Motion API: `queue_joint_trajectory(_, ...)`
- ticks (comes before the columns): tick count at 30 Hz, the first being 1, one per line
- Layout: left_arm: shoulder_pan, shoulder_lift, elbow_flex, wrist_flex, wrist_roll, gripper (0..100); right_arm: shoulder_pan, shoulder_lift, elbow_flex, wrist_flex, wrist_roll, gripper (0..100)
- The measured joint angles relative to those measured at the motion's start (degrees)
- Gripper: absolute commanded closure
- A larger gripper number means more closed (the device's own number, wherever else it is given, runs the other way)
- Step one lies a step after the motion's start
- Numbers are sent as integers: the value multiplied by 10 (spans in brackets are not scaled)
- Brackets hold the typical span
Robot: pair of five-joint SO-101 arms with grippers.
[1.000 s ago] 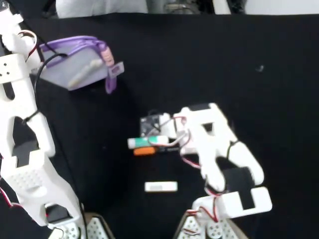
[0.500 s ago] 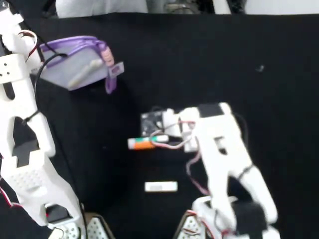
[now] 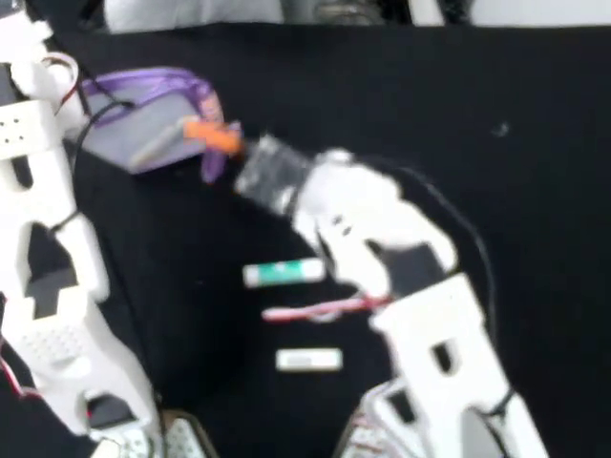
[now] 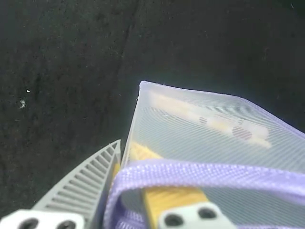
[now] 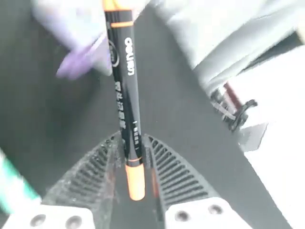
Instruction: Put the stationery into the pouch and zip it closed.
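Pouch: the left fingers (image 4: 86, 191) are clamped on the rim of the pouch (image 3: 143, 124), tilting it so the mouth faces the right arm.
Pen: the right fingers (image 5: 167, 167) squeeze the barrel of the pen (image 5: 125, 95), orange tip at the pouch mouth, likely lined up for insertion.
Waiting: the glue stick (image 3: 284, 273) and eraser (image 3: 308, 360) lie on the table (image 3: 496, 191), well apart from the pouch.
Unclear: the zipper, and whether the tip is inside yet.

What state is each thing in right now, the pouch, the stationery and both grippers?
pouch: unzipped, a pale item inside
left gripper: shut on the pouch's rim
pen: gripped, orange end at the pouch
right gripper: shut on the pen
green stick: lying on the table
white eraser: lying on the table
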Motion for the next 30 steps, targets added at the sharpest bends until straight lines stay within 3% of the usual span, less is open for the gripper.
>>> queue_joint_trajectory(5,2,0,0,0,0,973,1,0,0,-156,-162,988)
queue_joint_trajectory(12,43,0,0,-5,-2,973,-2,0,6,-301,-333,988)
queue_joint_trajectory(17,58,0,0,-2,7,973,-3,-4,91,-471,-441,988)
queue_joint_trajectory(22,60,0,0,-2,9,973,-28,-4,157,-630,-478,988)
queue_joint_trajectory(30,61,0,0,-2,9,973,-72,150,79,-659,-484,988)
